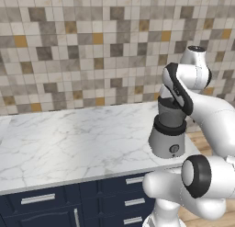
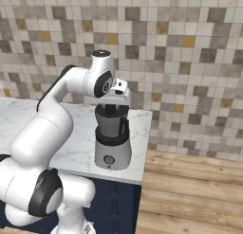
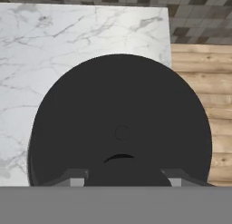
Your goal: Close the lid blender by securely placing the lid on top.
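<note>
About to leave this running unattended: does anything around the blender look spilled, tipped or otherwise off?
Nothing stands out. The blender stands upright near the counter's end, by its front edge. The gripper holds the lid level right over the jar; whether it is seated cannot be told. No spills.

Arm point(image 2: 52, 114) arches up from the base, elbow high, wrist bent downward. Gripper point(image 2: 113, 104) points straight down, fingers point(image 3: 74, 177) drawn in.
</note>
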Available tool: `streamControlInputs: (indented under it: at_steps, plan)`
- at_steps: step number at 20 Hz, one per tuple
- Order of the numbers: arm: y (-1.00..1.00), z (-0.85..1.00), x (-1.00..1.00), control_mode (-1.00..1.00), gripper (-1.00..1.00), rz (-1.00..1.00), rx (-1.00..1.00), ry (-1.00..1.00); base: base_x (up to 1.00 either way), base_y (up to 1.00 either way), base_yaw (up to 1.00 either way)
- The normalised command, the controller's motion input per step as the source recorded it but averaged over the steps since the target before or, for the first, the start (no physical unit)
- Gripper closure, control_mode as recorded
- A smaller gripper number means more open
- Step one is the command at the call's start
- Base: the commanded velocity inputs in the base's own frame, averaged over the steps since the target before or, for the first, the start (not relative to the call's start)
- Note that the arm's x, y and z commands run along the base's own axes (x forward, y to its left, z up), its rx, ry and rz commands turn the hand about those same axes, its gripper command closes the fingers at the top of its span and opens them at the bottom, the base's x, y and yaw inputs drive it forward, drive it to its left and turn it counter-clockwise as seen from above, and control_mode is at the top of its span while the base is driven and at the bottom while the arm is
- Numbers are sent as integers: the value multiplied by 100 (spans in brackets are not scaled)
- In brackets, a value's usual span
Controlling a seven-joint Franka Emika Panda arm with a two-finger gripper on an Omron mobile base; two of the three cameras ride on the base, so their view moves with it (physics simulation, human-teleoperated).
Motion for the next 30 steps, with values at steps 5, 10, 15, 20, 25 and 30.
streamControlInputs:
  at_steps: [5, 10, 15, 20, 25, 30]
  plan:
    - [7, -1, 0, -100, 100, 0, 0, 4, 0, 0, 0]
    - [0, 0, -12, -100, 100, 0, 0, 2, 0, 0, 0]
    - [0, 0, -18, -100, 100, 0, 0, 0, 0, 0, 0]
    - [2, -5, -6, -100, -100, 0, 0, 1, 0, 0, 0]
    - [3, -3, 0, -100, -100, 0, 0, 0, 0, 0, 0]
    - [0, 0, 0, -100, -100, 0, 0, 0, 0, 0, 0]
